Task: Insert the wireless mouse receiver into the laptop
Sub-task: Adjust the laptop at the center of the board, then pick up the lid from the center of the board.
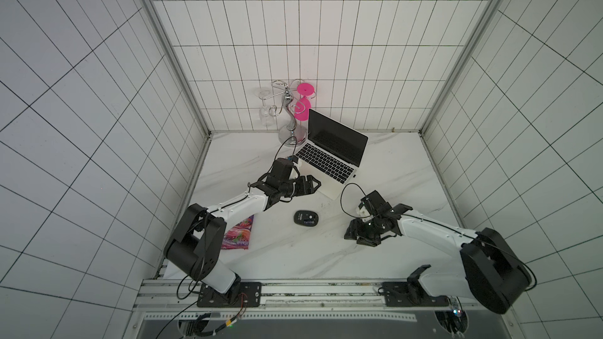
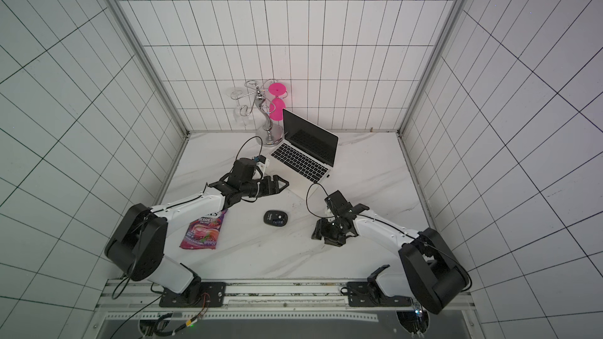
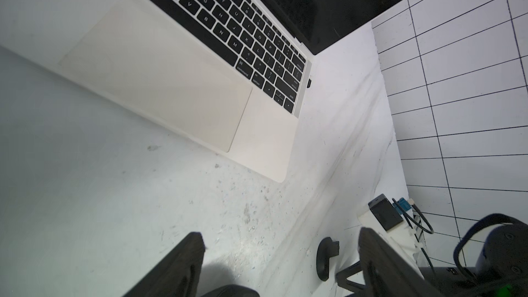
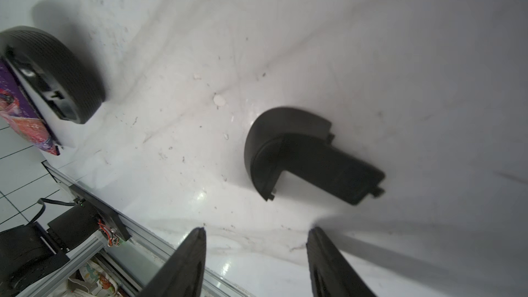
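The laptop (image 1: 329,161) (image 2: 301,161) stands open on the marble table, its screen dark, and its trackpad shows in the left wrist view (image 3: 160,81). The wireless mouse receiver (image 3: 309,83) is a tiny dark stub sticking out of the laptop's right side edge, and it shows in both top views (image 1: 354,176) (image 2: 328,176). My left gripper (image 1: 316,185) (image 2: 283,185) (image 3: 281,241) hovers by the laptop's front edge, open and empty. My right gripper (image 1: 357,239) (image 2: 324,239) (image 4: 257,232) is low over the table to the right of the mouse, open with nothing between its fingers.
The black mouse (image 1: 306,217) (image 2: 275,217) (image 4: 51,72) lies between the arms. Its black crescent cover (image 4: 300,152) (image 3: 325,255) lies on the table just ahead of the right gripper. A candy bag (image 2: 204,229) lies near the left arm. A chrome glass rack (image 1: 288,109) stands behind the laptop.
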`<state>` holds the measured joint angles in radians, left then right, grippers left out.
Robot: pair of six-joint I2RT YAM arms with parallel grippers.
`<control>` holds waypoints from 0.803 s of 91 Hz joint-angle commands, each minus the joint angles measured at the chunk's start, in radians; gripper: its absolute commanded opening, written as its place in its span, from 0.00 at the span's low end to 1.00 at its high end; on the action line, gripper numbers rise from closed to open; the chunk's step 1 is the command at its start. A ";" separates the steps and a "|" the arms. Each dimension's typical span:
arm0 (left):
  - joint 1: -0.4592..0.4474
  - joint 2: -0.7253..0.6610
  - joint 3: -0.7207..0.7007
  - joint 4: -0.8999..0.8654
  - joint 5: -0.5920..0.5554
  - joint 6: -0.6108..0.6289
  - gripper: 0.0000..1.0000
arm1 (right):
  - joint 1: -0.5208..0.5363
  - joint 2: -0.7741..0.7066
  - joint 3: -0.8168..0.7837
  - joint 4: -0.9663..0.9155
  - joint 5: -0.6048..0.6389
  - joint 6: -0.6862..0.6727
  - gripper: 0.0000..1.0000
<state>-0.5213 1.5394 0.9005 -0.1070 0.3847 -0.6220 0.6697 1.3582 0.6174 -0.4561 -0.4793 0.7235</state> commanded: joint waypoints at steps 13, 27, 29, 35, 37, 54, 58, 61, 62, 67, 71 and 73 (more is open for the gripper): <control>0.006 -0.131 -0.097 -0.070 -0.060 0.000 0.86 | 0.011 0.124 0.090 0.050 -0.001 -0.115 0.57; 0.023 -0.184 -0.126 -0.116 -0.076 0.001 0.86 | 0.007 0.214 0.164 0.052 0.055 -0.176 0.55; 0.025 -0.192 -0.132 -0.119 -0.080 0.001 0.86 | 0.007 0.226 0.176 0.059 0.051 -0.178 0.55; 0.030 -0.207 -0.143 -0.126 -0.091 -0.002 0.86 | 0.007 0.263 0.204 0.077 0.041 -0.172 0.55; 0.032 -0.212 -0.144 -0.128 -0.093 -0.002 0.86 | 0.007 0.273 0.212 0.090 0.039 -0.167 0.55; 0.037 -0.246 -0.177 -0.116 -0.076 0.000 0.86 | 0.005 0.308 0.268 0.153 0.051 -0.152 0.56; 0.035 -0.258 -0.185 -0.117 -0.068 0.005 0.86 | 0.005 0.304 0.280 0.153 0.025 -0.161 0.56; 0.035 -0.270 -0.191 -0.121 -0.063 0.009 0.86 | 0.006 0.291 0.283 0.151 0.010 -0.175 0.57; 0.035 -0.274 -0.192 -0.121 -0.062 0.010 0.86 | 0.005 0.284 0.284 0.148 0.007 -0.182 0.57; 0.035 -0.294 -0.208 -0.123 -0.054 0.014 0.86 | 0.004 0.249 0.278 0.127 0.010 -0.208 0.59; 0.034 -0.312 -0.222 -0.123 -0.042 0.017 0.86 | -0.002 0.214 0.271 0.112 0.027 -0.234 0.60; 0.032 -0.325 -0.228 -0.123 -0.038 0.017 0.86 | -0.006 0.201 0.266 0.106 0.038 -0.251 0.62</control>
<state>-0.4881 1.2690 0.7006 -0.2306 0.3210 -0.6258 0.6693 1.6321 0.8795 -0.3195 -0.4591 0.5484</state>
